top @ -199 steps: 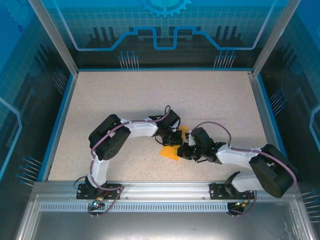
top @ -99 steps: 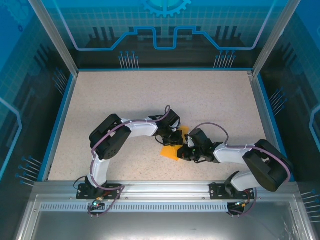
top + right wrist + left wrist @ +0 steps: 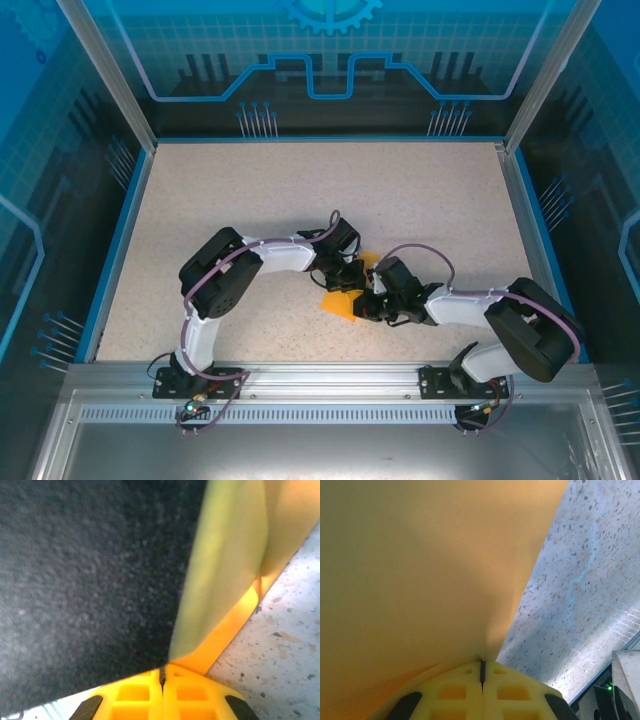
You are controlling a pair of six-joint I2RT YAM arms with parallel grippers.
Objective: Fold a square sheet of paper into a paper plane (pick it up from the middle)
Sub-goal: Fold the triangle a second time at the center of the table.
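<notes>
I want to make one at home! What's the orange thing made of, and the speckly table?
The orange sheet looks like thin, matte paper: it bends in a soft curve and ends in a clean, straight edge. The table seems hard and smooth, pale with dark flecks. It may be laminate or something stone-like, but I cannot tell which.

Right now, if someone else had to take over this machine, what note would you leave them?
Left gripper: shut on the orange square sheet of paper.
Right gripper: shut on the same sheet, close beside the left one.
Paper: between the two grippers, near the middle front of the table.
Done: sheet gripped; the right wrist view shows layers folded over.
Left: no pointed plane shape yet; the remaining folds.
</notes>
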